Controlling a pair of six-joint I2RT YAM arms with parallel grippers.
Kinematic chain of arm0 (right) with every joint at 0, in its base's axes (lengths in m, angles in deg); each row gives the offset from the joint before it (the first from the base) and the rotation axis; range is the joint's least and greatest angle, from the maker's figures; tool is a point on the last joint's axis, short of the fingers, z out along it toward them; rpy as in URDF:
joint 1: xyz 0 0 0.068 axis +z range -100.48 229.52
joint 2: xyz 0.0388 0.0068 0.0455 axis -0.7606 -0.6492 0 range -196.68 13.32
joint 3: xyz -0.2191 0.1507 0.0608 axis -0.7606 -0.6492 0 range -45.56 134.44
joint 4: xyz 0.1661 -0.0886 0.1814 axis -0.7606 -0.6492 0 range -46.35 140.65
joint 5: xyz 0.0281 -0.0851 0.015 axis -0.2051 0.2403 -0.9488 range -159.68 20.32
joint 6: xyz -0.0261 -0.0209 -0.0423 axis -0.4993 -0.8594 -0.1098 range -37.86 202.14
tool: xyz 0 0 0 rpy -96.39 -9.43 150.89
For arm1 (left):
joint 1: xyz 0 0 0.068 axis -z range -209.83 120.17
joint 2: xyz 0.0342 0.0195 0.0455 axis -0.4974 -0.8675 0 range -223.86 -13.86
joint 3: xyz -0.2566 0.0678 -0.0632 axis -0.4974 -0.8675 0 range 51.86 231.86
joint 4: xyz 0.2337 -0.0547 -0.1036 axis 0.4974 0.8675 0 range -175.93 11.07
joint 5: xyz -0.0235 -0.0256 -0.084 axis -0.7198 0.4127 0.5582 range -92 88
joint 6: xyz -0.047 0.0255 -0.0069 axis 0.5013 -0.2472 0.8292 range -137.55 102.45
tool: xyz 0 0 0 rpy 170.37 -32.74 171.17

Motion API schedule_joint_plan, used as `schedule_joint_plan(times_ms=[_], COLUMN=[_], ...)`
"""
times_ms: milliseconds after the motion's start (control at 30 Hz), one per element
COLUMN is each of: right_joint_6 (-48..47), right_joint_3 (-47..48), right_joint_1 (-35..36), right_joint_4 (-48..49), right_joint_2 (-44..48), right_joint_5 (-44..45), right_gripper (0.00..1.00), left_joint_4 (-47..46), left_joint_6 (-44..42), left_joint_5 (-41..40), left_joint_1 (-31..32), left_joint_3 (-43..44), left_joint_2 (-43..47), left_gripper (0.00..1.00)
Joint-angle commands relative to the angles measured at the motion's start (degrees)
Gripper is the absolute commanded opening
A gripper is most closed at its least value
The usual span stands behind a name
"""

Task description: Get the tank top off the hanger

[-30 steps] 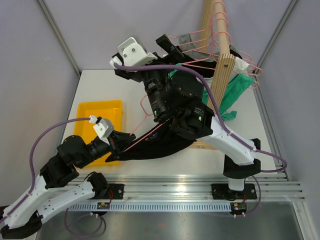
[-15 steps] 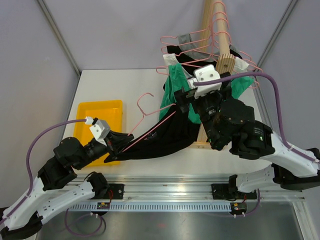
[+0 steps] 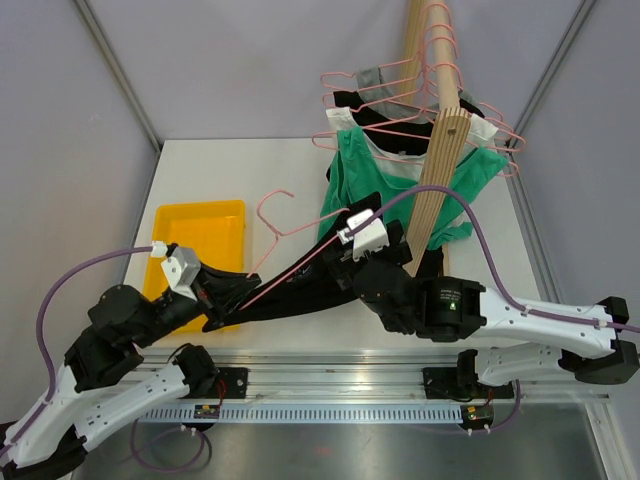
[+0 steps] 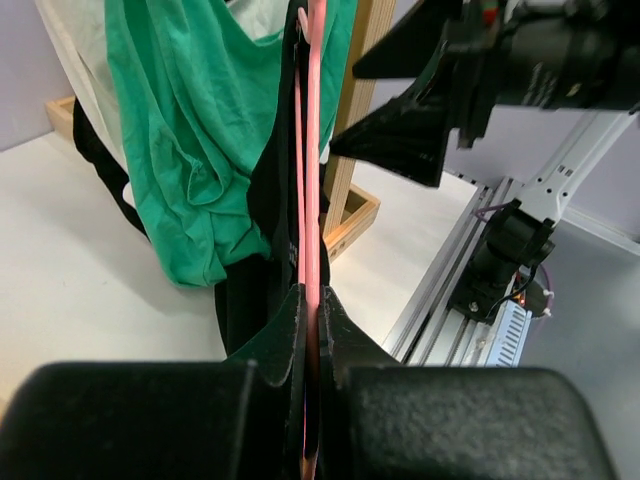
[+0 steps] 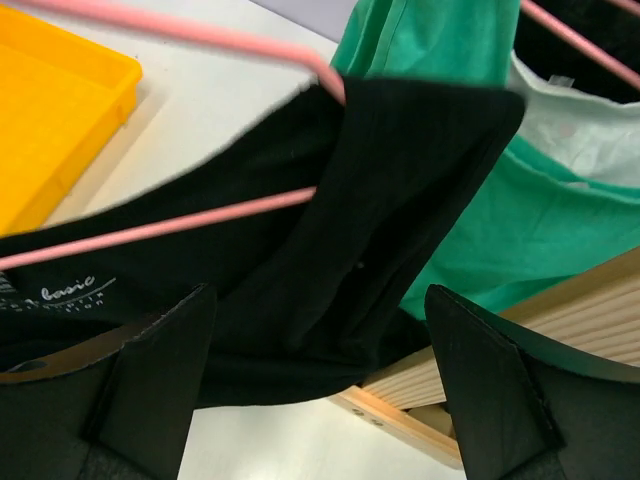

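Note:
A black tank top (image 3: 305, 290) hangs on a pink hanger (image 3: 272, 218), held tilted above the table. My left gripper (image 3: 214, 303) is shut on the hanger's lower bar at its left end. In the left wrist view the pink bar (image 4: 314, 150) runs up from between the closed jaws (image 4: 313, 325), with black cloth (image 4: 272, 190) beside it. My right gripper (image 3: 345, 256) is open at the top's right end. In the right wrist view the black top (image 5: 330, 250) and pink hanger (image 5: 180, 226) lie just beyond the spread fingers (image 5: 150, 385), gripper midpoint (image 5: 320, 395), holding nothing.
A wooden rack (image 3: 441, 165) at the back right carries several pink hangers with green (image 3: 352, 185), white and black garments. Its base (image 5: 500, 405) is close beyond my right gripper. A yellow tray (image 3: 200, 232) sits at the left, behind my left arm.
My right arm swung down from high by the rack to low in front, its open gripper now at the tank top's right end. My left arm drew slightly left, still gripping the hanger.

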Motion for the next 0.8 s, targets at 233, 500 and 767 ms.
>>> schedule_joint_plan(times_ms=[233, 500, 767], right_joint_6=[4.0, 1.0, 1.1], right_joint_3=[-5.6, -7.0, -8.8], right_joint_1=[-4.4, -8.9, -12.9], right_joint_4=[13.0, 18.9, 22.9], right_joint_2=[3.3, 4.4, 4.5], right_joint_5=[-2.0, -4.6, -9.3], right_gripper=[0.91, 0.89, 0.76], left_joint_4=[0.1, 1.8, 2.8], left_joint_6=[3.6, 4.5, 5.4], left_joint_5=[0.8, 1.0, 2.2], left_joint_1=[-0.2, -0.2, -0.2], left_joint_3=[1.9, 1.2, 0.8], left_joint_2=[4.9, 6.6, 7.6], left_gripper=[0.0, 0.0, 0.0])
